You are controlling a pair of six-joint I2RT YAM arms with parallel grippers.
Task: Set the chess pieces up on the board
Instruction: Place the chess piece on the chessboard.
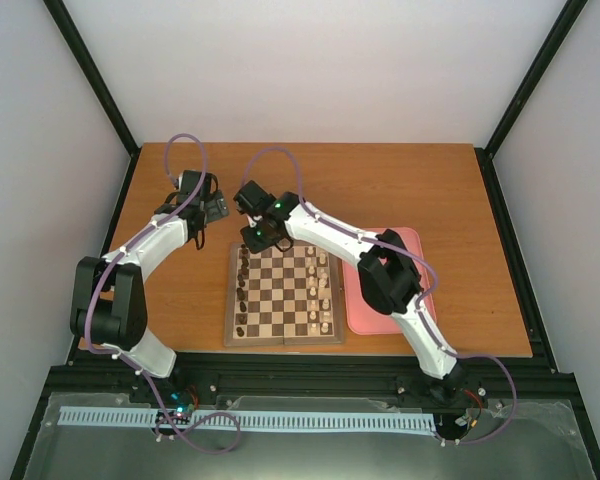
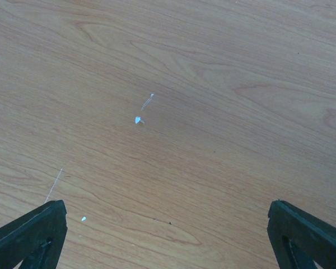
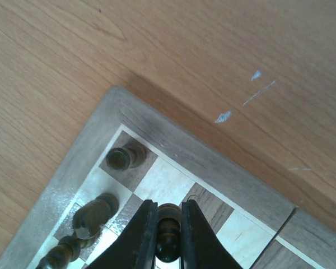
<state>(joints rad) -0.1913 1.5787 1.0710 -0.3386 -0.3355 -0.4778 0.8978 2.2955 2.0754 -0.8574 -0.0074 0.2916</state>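
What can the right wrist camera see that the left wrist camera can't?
Only the right wrist view: a corner of the chessboard, a few dark chess pieces on it, and the right tool closed around one dark piece. Only the left wrist view: the left tool, open wide over bare wood with nothing between its tips. Both: the wooden table with small white marks on it.
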